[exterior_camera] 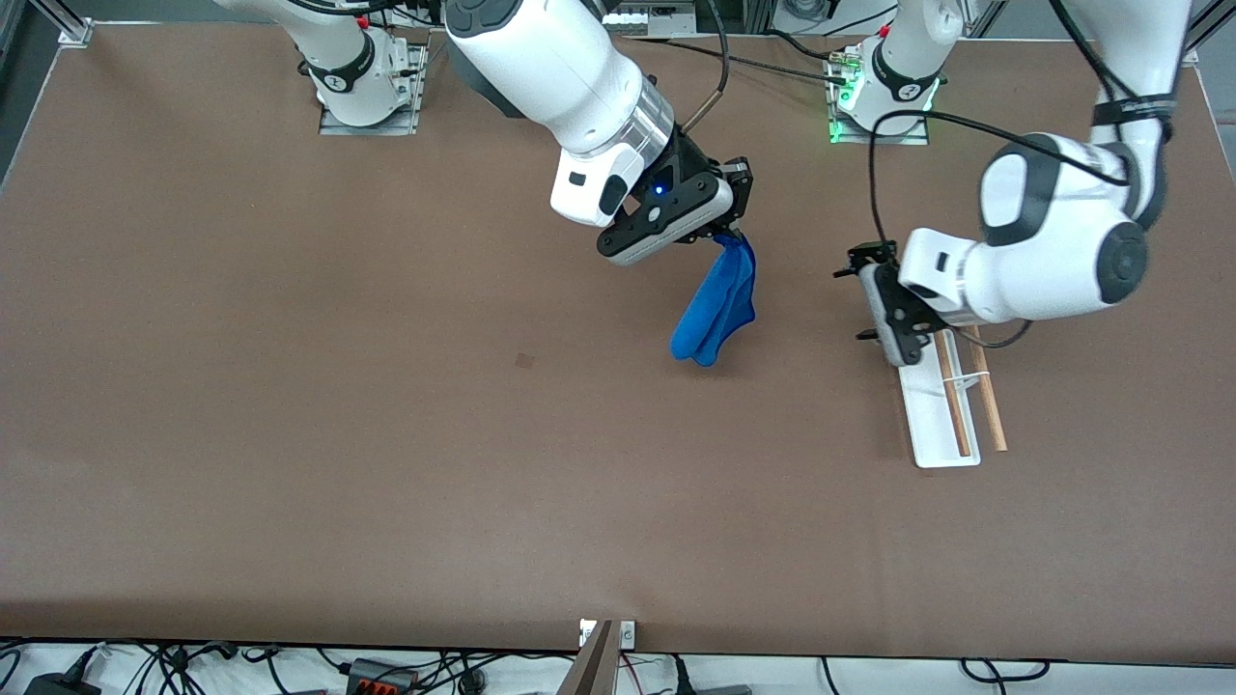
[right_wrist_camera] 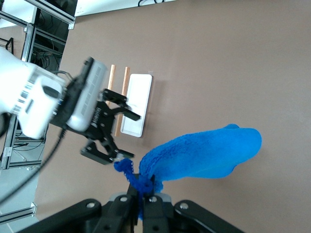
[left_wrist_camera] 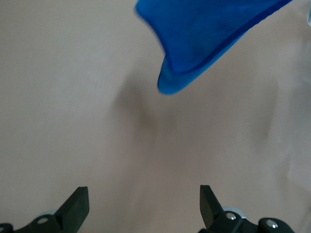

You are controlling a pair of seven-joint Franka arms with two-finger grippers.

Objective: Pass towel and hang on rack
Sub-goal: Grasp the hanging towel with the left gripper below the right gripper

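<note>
Above a brown worktop (exterior_camera: 290, 434), the right hand (exterior_camera: 731, 232) pinches one corner of the blue towel (exterior_camera: 719, 304), which hangs in the air over the middle of the surface. The left hand (exterior_camera: 855, 304), fingers (left_wrist_camera: 75, 206) spread wide and empty, hovers beside the towel, over the end of the rack (exterior_camera: 941, 405) toward the left arm's end of the worktop.

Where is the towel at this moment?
The towel hangs in the air from the shut right end effector, over bare table mid-way between the arms' ends, with the open left end effector and the rack beside it.
</note>
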